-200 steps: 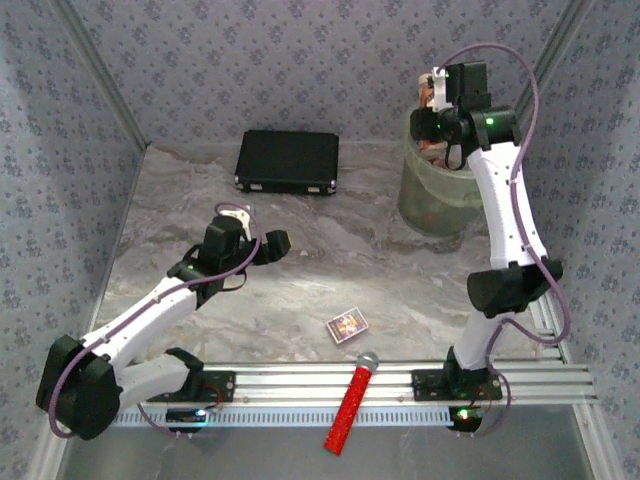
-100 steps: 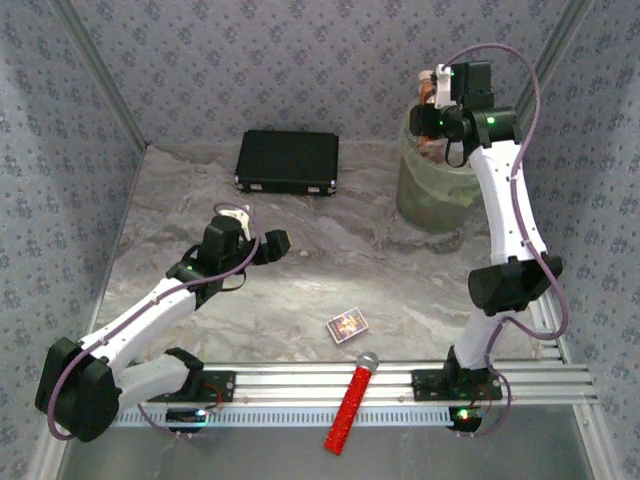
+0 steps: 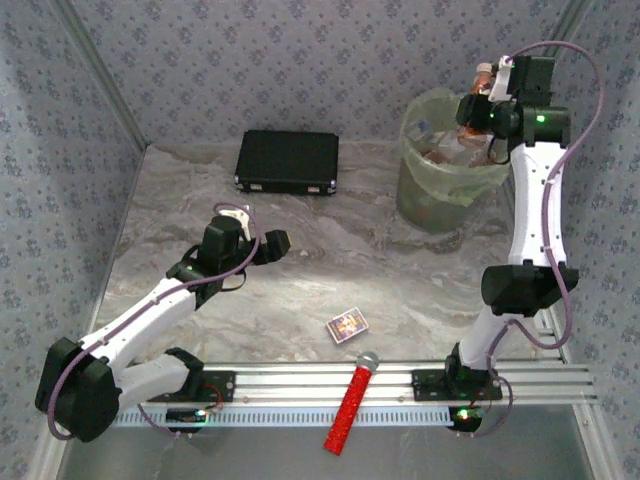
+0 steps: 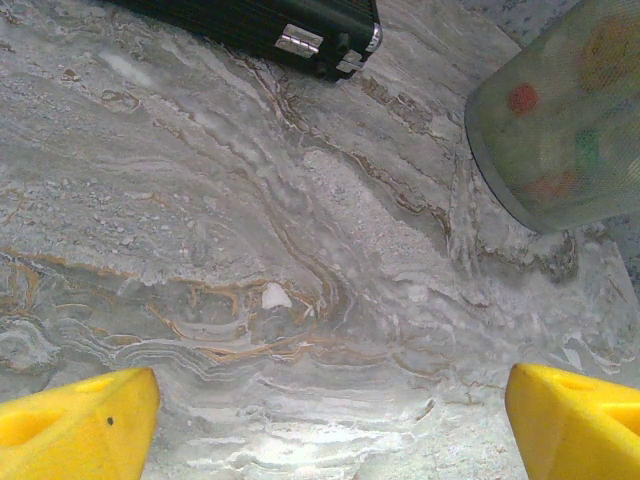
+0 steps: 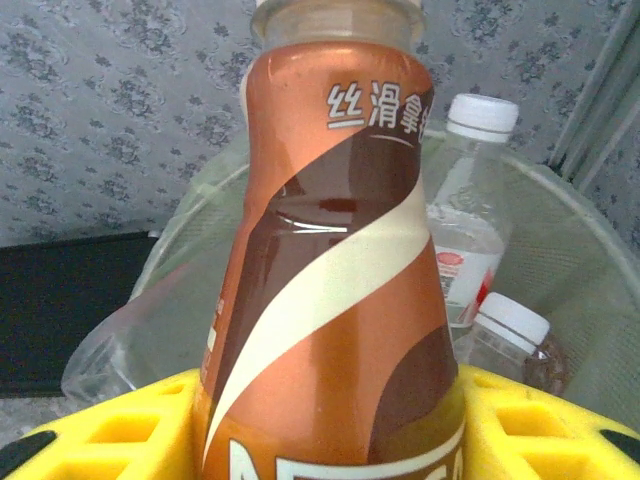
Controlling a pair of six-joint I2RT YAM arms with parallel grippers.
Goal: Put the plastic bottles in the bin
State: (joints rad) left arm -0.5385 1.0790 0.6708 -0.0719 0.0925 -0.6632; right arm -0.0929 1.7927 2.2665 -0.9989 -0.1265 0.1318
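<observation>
Right arm has shifted in the last second from the bin's far-left rim to just right of centre on its far side, so more of the bin (image 3: 432, 205) mouth now shows in the top view; left arm unchanged. Right gripper (image 3: 487, 88) is clamped on an orange-brown bottle (image 5: 330, 250), held upright above the far rim by my read, with the bin's bagged rim (image 5: 570, 215) behind it. Not released yet, so this bottle is still to go in. Two clear white-capped bottles (image 5: 470, 210) already lie inside. Left gripper (image 4: 325, 430) hangs over bare table (image 3: 300, 290), yellow fingers (image 4: 75, 420) wide apart, holding nothing. Bottle label: white Chinese characters 丝滑拿, more cut off at the curve; large white letters at the bottom edge are cropped, unreadable. Small red mark on a clear bottle is too small to read. Black case (image 3: 288, 160), card box (image 3: 347, 324) and microphone (image 3: 352, 405) sit on the table
</observation>
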